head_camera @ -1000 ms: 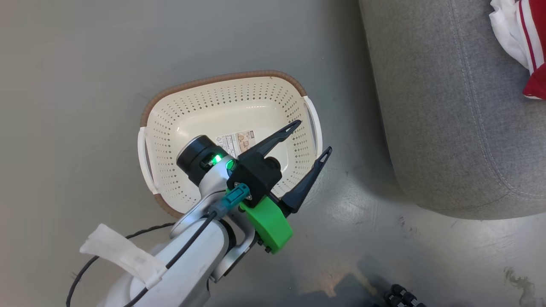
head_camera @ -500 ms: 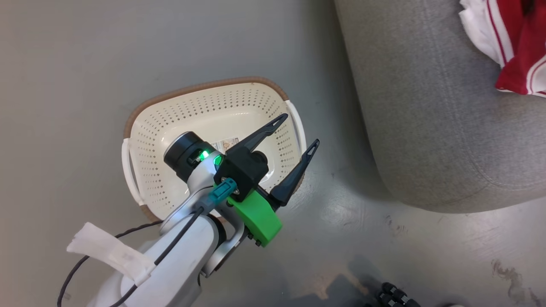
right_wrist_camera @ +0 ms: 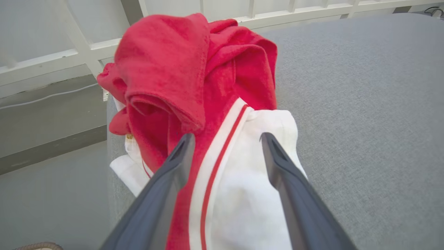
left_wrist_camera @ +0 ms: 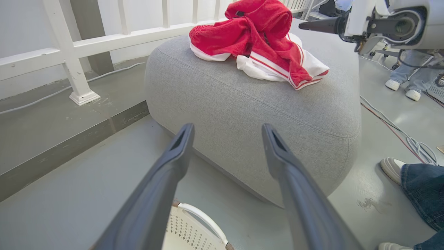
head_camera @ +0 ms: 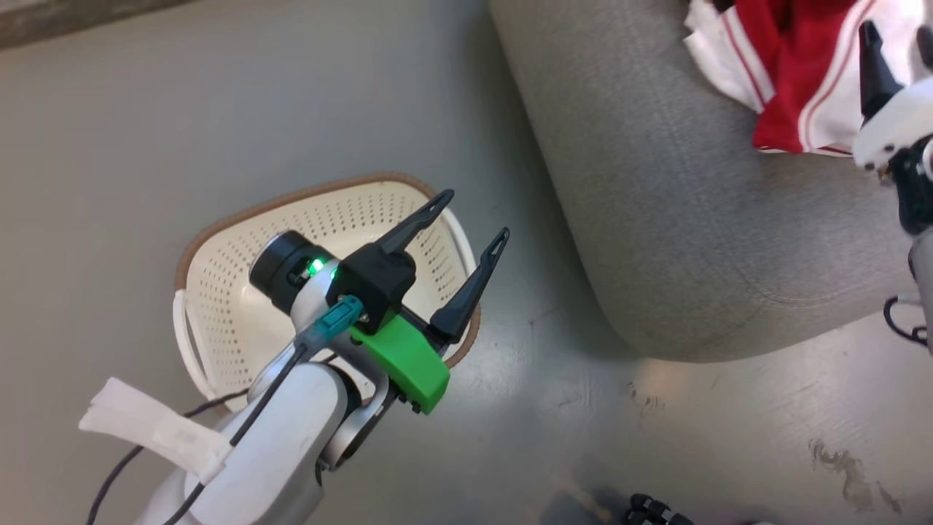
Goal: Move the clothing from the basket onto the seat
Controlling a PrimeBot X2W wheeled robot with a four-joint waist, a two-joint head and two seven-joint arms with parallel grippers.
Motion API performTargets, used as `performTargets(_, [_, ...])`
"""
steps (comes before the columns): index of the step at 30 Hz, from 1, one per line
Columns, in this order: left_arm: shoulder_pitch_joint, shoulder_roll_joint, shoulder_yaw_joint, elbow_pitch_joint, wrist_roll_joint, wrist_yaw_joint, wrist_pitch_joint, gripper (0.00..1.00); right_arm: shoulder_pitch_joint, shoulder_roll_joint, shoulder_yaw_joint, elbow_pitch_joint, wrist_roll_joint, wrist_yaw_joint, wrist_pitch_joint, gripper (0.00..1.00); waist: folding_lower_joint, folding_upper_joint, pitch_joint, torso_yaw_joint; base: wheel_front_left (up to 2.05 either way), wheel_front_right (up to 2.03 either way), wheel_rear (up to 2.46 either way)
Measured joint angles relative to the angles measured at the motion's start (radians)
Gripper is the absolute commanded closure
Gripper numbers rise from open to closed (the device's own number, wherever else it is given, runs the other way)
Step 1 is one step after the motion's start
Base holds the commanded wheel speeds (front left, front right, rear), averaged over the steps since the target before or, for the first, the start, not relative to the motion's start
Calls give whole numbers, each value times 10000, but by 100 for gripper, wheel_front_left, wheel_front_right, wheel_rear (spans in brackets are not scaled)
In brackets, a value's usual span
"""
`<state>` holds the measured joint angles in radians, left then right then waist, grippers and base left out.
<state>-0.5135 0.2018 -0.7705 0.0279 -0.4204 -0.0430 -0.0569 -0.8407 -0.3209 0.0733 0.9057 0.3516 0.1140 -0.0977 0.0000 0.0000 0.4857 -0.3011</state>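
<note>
The clothing (head_camera: 783,80), a red heap with white trim, lies on top of the grey seat (head_camera: 692,219). The cream basket (head_camera: 219,292) stands on the floor left of the seat, and its visible inside is bare. My left gripper (head_camera: 475,214) hangs open above the basket's right rim, holding nothing. In the left wrist view the left gripper (left_wrist_camera: 227,128) points at the seat (left_wrist_camera: 260,111) and the clothing (left_wrist_camera: 263,45). My right gripper (right_wrist_camera: 227,137) is open just above the clothing (right_wrist_camera: 194,80), its fingers apart over the white and red fabric. The right gripper (head_camera: 898,44) also shows at the upper right of the head view.
A white railing (left_wrist_camera: 79,45) stands behind the seat. Cables (left_wrist_camera: 399,128) run over the floor to its right. A person's shoe and jeans leg (left_wrist_camera: 392,166) are close to the seat, and another person's feet (left_wrist_camera: 412,93) are farther off.
The head camera has turned, so the whole picture slid left and down. The right gripper has come into view over the clothing. The left gripper stays open above the basket.
</note>
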Motion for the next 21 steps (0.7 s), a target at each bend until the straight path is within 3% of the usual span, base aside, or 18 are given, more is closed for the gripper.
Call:
performTargets(12, [581, -100, 485, 587, -500, 148, -640, 0, 704, 0, 690, -180, -198, 92, -610, 0, 0, 0, -1153, -382, 0, 0, 0])
performTargets(21, [1203, -270, 941, 1093, -740, 466, -1315, 0, 1400, 215, 1103, -504, -368, 94, -1106, 0, 0, 0, -2140, -80, 0, 0, 0])
